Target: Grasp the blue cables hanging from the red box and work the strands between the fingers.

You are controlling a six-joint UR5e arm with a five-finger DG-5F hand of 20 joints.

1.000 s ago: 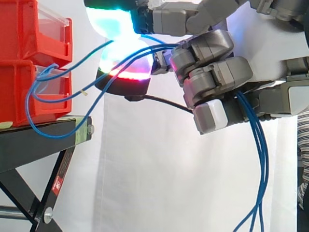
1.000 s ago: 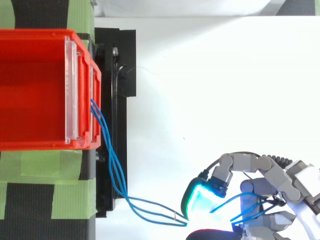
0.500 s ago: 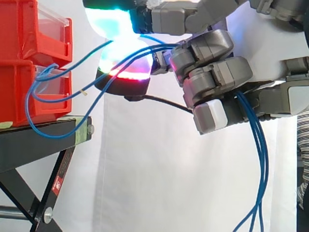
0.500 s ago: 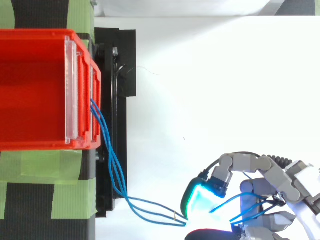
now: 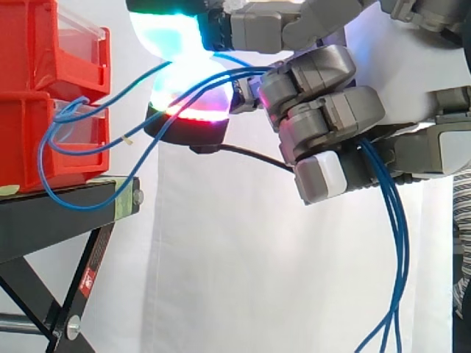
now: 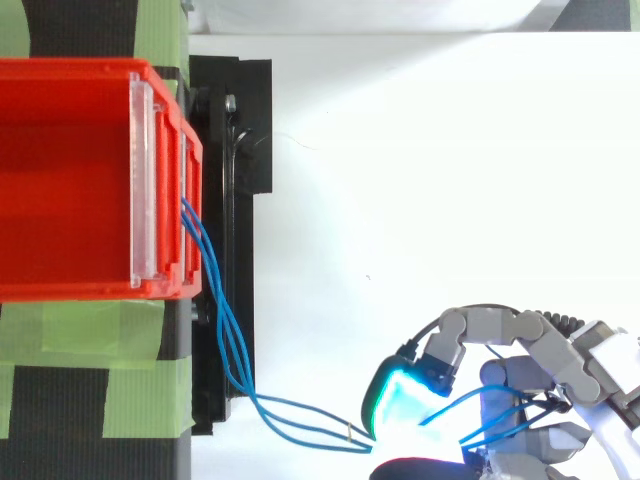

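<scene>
Thin blue cables (image 5: 88, 158) come out of the front of the red box (image 5: 44, 95) and loop down beside it. They run right to my hand (image 5: 324, 125), whose curled fingers and glowing fingertips (image 5: 184, 88) pinch the strands. Behind the fingers the cables (image 5: 394, 243) hang down past the bottom edge. From above, the cables (image 6: 225, 330) leave the red box (image 6: 70, 170), cross the stand's edge and reach the hand (image 6: 500, 400) at the lower right, where strands pass between its fingers.
The red bins stand stacked on a black stand (image 5: 59, 220) with green tape (image 6: 90, 380) on its top. A white curtain (image 5: 235, 279) hangs behind. A person's sleeve (image 5: 462, 243) shows at the right edge.
</scene>
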